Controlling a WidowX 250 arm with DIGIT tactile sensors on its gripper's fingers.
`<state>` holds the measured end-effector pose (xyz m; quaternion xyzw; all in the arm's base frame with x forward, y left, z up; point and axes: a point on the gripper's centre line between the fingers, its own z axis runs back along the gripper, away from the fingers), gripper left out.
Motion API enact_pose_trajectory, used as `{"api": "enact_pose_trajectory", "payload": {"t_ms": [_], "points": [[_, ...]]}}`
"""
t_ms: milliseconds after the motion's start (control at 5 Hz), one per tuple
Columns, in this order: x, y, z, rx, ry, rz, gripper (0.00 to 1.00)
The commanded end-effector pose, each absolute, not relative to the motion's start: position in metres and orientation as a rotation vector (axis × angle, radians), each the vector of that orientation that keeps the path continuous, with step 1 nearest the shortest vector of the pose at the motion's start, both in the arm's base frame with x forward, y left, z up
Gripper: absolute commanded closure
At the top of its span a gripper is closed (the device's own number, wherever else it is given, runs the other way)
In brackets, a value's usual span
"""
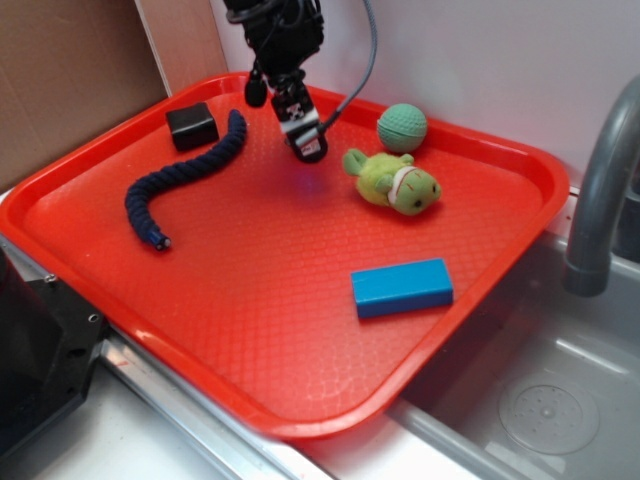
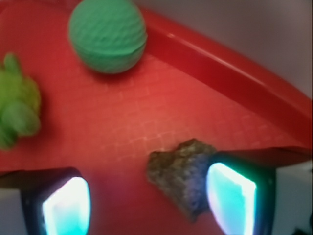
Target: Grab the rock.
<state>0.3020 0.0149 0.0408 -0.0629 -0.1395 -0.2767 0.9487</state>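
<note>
The rock (image 2: 182, 174) is a small jagged brown-grey lump on the red tray (image 2: 210, 112). In the wrist view it lies between my two fingers, right against the right finger (image 2: 230, 200), with a wide gap to the left finger (image 2: 66, 208). My gripper (image 2: 146, 203) is open and low over the tray. In the exterior view my gripper (image 1: 308, 150) points down at the tray's far middle, and the rock is hidden behind it.
A green ball (image 1: 402, 127) and a green plush toy (image 1: 392, 181) lie right of the gripper. A dark blue rope (image 1: 185, 175) and a black cube (image 1: 192, 126) lie to its left. A blue block (image 1: 402, 287) sits near the tray's front right. A sink and faucet (image 1: 598, 190) are on the right.
</note>
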Motion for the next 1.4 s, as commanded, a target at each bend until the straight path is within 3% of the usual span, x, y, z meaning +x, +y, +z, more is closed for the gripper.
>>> {"api": "enact_pose_trajectory", "payload": {"t_ms": [0, 400, 800, 1200], "points": [[0.316, 0.011, 0.040, -0.087, -0.286, -0.561, 0.00], [0.308, 0.028, 0.070, -0.031, -0.342, -0.475, 0.00], [0.303, 0.014, 0.043, -0.056, -0.248, -0.495, 0.00], [0.301, -0.012, 0.036, -0.118, -0.215, -0.552, 0.00]]}}
